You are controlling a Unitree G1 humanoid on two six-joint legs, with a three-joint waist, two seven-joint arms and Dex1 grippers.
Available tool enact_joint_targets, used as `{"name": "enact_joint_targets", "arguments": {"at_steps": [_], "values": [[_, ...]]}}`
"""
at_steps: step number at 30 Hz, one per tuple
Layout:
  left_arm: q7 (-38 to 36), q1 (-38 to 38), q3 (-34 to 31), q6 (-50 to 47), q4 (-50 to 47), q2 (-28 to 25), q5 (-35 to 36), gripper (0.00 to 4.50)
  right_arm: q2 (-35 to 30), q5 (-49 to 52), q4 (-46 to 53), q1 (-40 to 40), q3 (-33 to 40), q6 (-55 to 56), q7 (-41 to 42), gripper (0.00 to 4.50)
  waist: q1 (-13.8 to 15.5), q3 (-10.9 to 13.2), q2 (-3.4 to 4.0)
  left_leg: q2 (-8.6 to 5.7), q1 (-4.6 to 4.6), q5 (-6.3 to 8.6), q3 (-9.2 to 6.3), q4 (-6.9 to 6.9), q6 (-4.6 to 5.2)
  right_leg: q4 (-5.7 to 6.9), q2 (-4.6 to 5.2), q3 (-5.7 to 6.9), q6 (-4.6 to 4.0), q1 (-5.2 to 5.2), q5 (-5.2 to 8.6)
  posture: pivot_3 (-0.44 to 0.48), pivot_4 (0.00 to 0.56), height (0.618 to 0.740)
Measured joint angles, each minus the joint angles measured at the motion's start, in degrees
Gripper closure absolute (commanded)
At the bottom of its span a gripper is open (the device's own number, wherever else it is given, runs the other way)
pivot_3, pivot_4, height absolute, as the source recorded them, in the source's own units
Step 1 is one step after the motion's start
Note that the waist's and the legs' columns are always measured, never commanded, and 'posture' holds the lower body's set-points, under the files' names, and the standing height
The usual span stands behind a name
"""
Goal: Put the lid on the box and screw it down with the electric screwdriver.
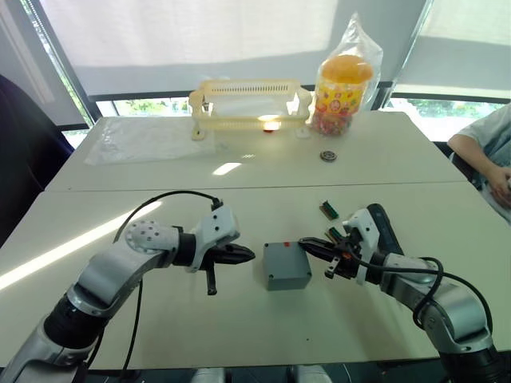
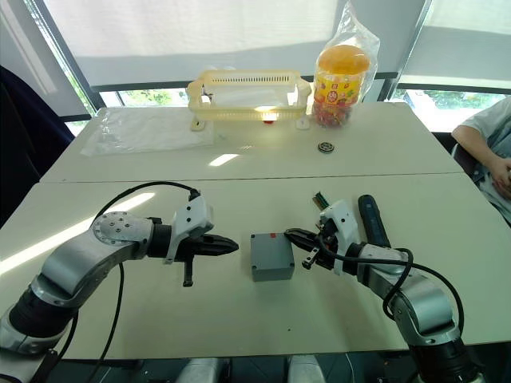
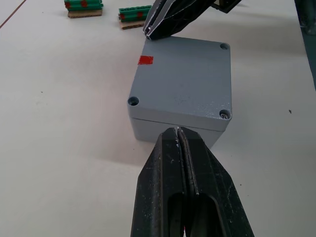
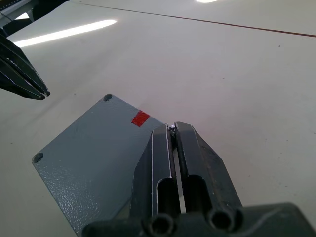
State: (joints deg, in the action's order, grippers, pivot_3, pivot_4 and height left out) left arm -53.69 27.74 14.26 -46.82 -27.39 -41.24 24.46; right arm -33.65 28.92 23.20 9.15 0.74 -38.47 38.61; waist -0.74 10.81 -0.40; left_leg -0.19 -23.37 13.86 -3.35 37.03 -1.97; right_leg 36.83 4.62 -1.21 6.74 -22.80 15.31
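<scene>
Lid [image 3: 185,81] sits flush on box [image 3: 168,129], so seating looks done. L gripper [image 1: 239,254] and R gripper [image 2: 297,238] flank it, both pinched closed, empty. Your electric screwdriver [image 2: 372,220] lies right, ungrabbed.

Grey lid [image 3: 183,79] on box [image 3: 173,129] — screwdriver [image 2: 372,220] alongside

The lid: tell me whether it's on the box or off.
On. The lid sits flush atop the box, a seam running beneath it. Whether its corner screws are tightened, cannot tell.
</scene>
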Motion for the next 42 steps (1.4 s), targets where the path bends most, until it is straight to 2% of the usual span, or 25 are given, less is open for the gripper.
{"name": "enact_joint_targets", "arguments": {"at_steps": [3,6,7,8,9,12,17,19,20,22,25,29,33,36,42], "values": [[0.1,0.1,0.0,0.0,0.0,0.2,0.0,4.50,0.0,-1.1,-0.6,0.5,-0.4,0.7,0.2,3.57,0.0,0.0,0.00,0.00,0.00,0.00,0.00,0.00,0.00,0.00,0.00,0.00,-0.01,0.00,0.00,0.000,0.150,0.740],[0.1,0.1,0.0,0.0,0.0,0.2,0.0,4.50,-1.2,-1.8,-1.0,0.7,-0.4,1.4,0.8,2.02,0.0,0.0,0.00,0.00,0.00,0.00,0.00,0.00,0.00,0.00,0.00,0.00,0.00,-0.01,0.00,0.000,0.150,0.740],[0.1,0.1,0.0,0.0,0.0,0.2,0.0,4.50,-1.6,-1.8,-1.0,0.7,-0.3,1.4,1.2,1.38,0.0,0.0,0.00,0.00,0.00,0.00,0.00,0.00,0.00,0.00,0.00,0.00,0.00,-0.01,0.00,0.000,0.150,0.740],[0.1,0.1,0.0,0.0,0.0,0.2,0.0,4.50,-2.1,-1.7,-1.0,0.7,-0.3,1.4,1.8,0.96,0.0,0.0,0.00,0.00,0.00,0.00,0.01,0.00,0.00,0.00,0.00,0.00,0.00,-0.01,0.00,0.000,0.150,0.740],[0.0,0.2,0.0,0.0,0.0,0.2,0.0,4.50,-2.8,-1.6,-0.9,0.7,-0.2,1.4,2.3,0.33,0.0,0.0,0.00,0.00,0.00,0.00,0.01,0.00,0.00,0.00,0.00,0.00,0.00,0.00,0.00,0.000,0.150,0.740],[-0.4,0.9,-0.8,-0.4,0.3,0.2,1.3,4.50,-5.5,1.9,0.7,1.3,2.7,-1.4,3.8,0.33,0.1,0.0,0.00,0.00,-0.02,0.00,0.00,0.01,0.00,0.00,0.01,0.00,0.00,-0.02,0.00,0.000,0.150,0.740],[-0.9,4.0,-2.6,-0.3,0.9,1.0,2.7,4.50,-14.2,14.1,3.8,7.8,14.8,-12.3,5.0,0.33,0.1,0.0,-0.01,0.00,-0.01,0.00,-0.03,0.02,0.00,-0.05,0.01,0.04,0.01,0.04,-0.01,0.000,0.150,0.740],[-1.0,4.1,-2.5,-0.3,1.1,1.7,3.1,4.50,-18.9,15.8,1.8,8.9,17.9,-15.9,5.6,0.33,0.2,0.0,-0.02,0.00,-0.03,0.00,-0.02,0.01,0.01,-0.11,0.02,0.06,-0.04,0.06,0.02,0.000,0.150,0.740],[-1.1,4.2,-2.4,-0.3,1.0,2.2,3.6,4.50,-22.4,15.5,-0.6,8.9,18.4,-17.1,6.4,0.15,0.3,0.0,-0.02,-0.01,-0.04,0.00,0.00,0.02,0.01,-0.16,0.04,0.05,-0.08,0.07,0.04,0.000,0.150,0.740],[-1.2,4.6,-1.9,-0.4,0.2,3.2,4.0,4.50,-28.1,12.3,-5.5,8.7,18.2,-16.9,7.9,0.15,0.2,0.0,-0.02,0.00,-0.06,0.00,0.06,0.01,0.01,-0.38,0.04,0.03,-0.11,0.11,0.05,0.000,0.150,0.740],[-0.8,4.9,-1.3,-0.7,-2.7,4.3,5.0,4.50,-36.7,5.9,-12.6,9.4,13.9,-15.5,10.6,0.15,-0.1,0.0,0.01,0.01,-0.06,0.01,0.18,-0.01,0.01,-0.52,0.05,-0.08,-0.12,0.12,0.05,0.000,0.150,0.740],[1.2,5.3,0.4,-1.9,-6.1,5.5,5.4,4.50,-41.9,4.0,-19.5,19.1,4.8,-26.2,12.8,0.15,-0.4,0.0,0.12,0.04,-0.04,0.01,0.30,-0.04,0.02,-0.51,0.03,-0.21,-0.12,0.03,0.04,0.000,0.150,0.740],[3.8,4.6,1.6,-2.6,-7.4,7.4,5.3,4.50,-41.4,6.6,-26.4,33.5,-5.9,-43.4,17.8,0.15,-0.1,0.0,0.13,0.04,-0.06,0.02,0.25,-0.04,0.03,-0.53,0.00,-0.18,-0.13,0.04,0.05,0.000,0.150,0.740],[6.6,3.5,3.1,-2.7,-7.5,9.1,4.7,4.50,-40.1,4.4,-33.4,41.0,-17.5,-49.6,20.1,0.15,0.1,0.0,0.09,0.01,-0.12,0.02,0.28,0.01,0.03,-0.64,0.04,-0.19,-0.16,0.07,0.05,0.000,0.150,0.740],[11.7,1.3,3.0,-5.1,-10.3,11.5,5.1,4.50,-37.8,1.2,-39.2,46.2,-32.2,-52.3,23.3,0.15,0.1,0.1,0.09,-0.04,-0.18,0.02,0.28,0.00,0.03,-0.69,0.08,-0.19,0.01,0.03,-0.04,0.000,0.150,0.740]]}}
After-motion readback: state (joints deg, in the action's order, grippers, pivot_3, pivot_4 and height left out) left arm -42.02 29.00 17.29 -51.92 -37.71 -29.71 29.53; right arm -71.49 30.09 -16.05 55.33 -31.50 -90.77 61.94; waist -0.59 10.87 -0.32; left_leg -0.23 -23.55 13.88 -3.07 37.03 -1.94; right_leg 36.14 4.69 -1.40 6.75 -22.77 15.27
